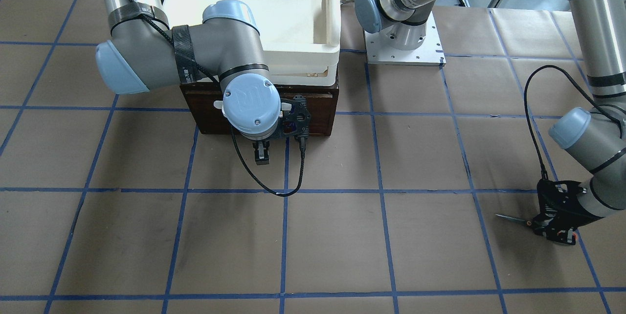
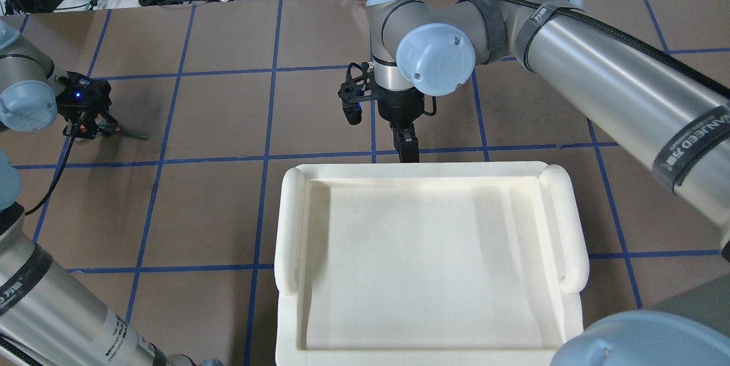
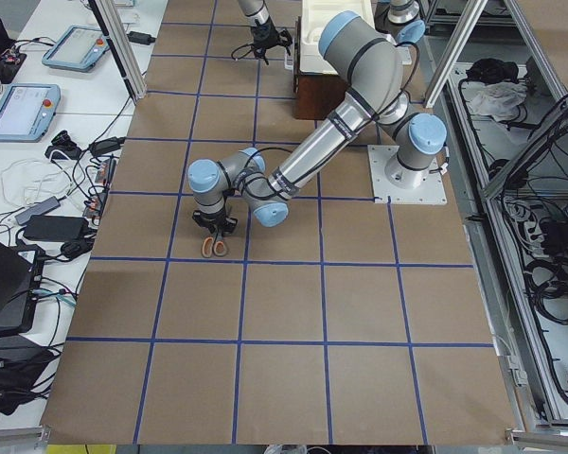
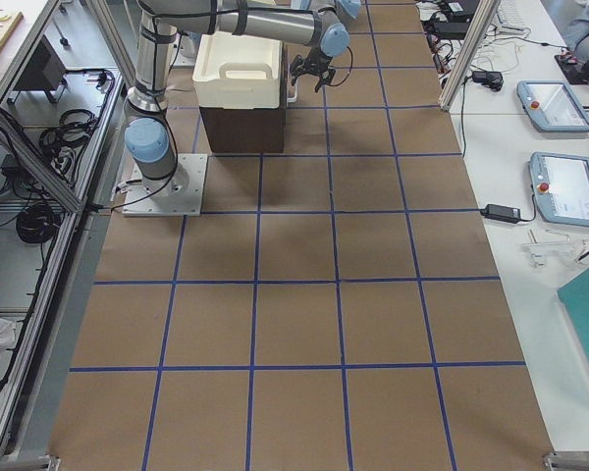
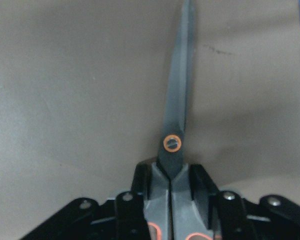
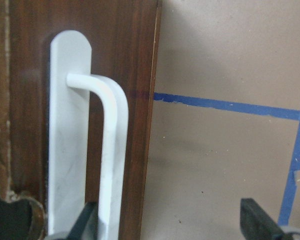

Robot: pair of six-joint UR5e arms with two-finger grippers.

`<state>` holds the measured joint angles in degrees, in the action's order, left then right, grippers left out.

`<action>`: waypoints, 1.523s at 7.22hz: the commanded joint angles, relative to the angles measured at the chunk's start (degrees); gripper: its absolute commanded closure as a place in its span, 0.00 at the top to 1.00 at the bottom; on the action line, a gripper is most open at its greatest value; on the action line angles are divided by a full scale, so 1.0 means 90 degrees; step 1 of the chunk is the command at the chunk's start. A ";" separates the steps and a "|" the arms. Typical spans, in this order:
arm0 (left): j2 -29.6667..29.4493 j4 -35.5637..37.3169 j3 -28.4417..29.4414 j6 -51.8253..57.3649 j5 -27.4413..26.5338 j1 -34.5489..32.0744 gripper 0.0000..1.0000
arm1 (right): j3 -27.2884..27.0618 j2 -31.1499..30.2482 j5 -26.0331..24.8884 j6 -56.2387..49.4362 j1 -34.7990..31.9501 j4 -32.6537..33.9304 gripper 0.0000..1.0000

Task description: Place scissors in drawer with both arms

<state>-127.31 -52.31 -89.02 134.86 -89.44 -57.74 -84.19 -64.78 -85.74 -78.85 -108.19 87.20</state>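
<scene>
The scissors have slim silver blades and grey handles with orange-red loops. My left gripper is shut on their handles just behind the pivot, low over the table at my far left. The blades point toward the table's middle; they also show in the overhead view. The dark brown drawer is shut, under the cream bin. My right gripper is open at the drawer front. The white bar handle lies between its fingers, close to one finger.
The cream-white plastic bin sits on top of the drawer's cabinet and hides it from overhead. The left arm's base plate stands beside the cabinet. A black cable hangs from the right wrist. Blue tape lines grid the brown table.
</scene>
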 commanded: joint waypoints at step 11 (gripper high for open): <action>0.1948 -0.2771 0.0516 -0.1547 -0.0177 -0.1114 0.00 | 0.0868 0.0694 -0.0054 -0.0076 0.0049 0.0203 1.00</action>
<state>-110.37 -76.98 -84.35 121.61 -89.56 -66.91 -76.83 -58.85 -86.22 -79.40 -107.98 88.80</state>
